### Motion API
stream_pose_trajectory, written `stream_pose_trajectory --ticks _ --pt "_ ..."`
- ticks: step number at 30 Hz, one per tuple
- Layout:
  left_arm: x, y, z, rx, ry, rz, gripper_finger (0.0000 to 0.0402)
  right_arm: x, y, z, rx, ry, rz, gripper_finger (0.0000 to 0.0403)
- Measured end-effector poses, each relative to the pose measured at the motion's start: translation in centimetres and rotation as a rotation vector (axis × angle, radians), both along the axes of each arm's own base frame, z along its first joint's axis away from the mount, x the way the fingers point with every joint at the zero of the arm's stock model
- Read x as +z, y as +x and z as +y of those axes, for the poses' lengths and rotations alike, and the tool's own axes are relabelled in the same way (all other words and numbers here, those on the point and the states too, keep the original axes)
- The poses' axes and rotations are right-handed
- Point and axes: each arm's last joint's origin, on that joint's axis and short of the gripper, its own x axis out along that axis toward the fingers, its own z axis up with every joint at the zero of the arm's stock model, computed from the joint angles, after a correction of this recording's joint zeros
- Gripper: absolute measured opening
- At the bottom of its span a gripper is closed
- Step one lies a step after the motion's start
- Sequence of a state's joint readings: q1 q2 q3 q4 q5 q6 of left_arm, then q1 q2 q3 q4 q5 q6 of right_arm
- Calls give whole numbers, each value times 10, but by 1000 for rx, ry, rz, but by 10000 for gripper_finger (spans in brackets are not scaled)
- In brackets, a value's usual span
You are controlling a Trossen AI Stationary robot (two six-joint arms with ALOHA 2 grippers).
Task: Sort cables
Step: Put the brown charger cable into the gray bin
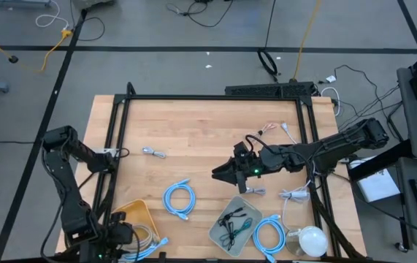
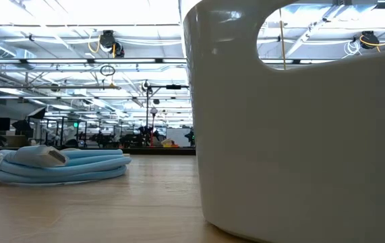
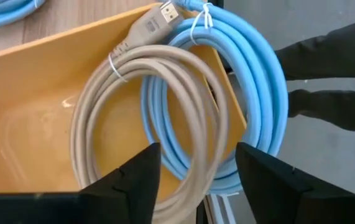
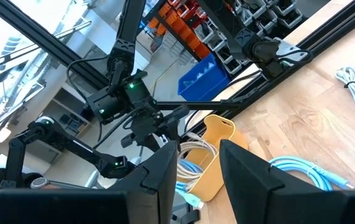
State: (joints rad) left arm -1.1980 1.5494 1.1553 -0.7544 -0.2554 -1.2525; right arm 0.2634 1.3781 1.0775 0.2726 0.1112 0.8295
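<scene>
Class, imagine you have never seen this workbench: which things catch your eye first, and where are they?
The left hand hangs open over a yellow bin at the table's near-left corner, where a beige cable and a light-blue cable lie coiled. The right hand is stretched out above the table's middle, holding nothing. A grey bin with dark cables sits at the near edge.

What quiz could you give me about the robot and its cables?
1. True or false: the beige coiled cable lies in the yellow plastic tray.
2. Which one hangs over the yellow plastic tray? A: the left gripper. B: the right gripper.
3. Fill the gap: the thin black cable bundles lie in the ___ rectangular tray.

Key: 1 true; 2 A; 3 grey.
</scene>
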Motion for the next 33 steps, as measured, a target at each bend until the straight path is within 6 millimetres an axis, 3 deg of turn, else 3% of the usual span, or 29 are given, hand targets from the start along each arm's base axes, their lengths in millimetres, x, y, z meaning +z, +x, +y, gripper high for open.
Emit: stream_pose_trajectory --ticks 8,14,18,22,28,33 --pt "11 -1 5 28 -32 -39 230 0 0 -1 -2 4 2 114" --pt "34 -5 29 101 -11 -146 230 -5 -1 1 5 9 56 114" --pt "39 0 46 102 72 -139 230 -6 -2 2 9 7 61 114" --pt "38 22 60 49 133 -118 230 -7 -2 4 -4 0 72 114" --pt "41 73 94 98 134 -125 230 -10 -3 9 5 -9 94 114" --pt "52 90 121 209 168 -230 230 -19 -7 16 24 -24 188 114"
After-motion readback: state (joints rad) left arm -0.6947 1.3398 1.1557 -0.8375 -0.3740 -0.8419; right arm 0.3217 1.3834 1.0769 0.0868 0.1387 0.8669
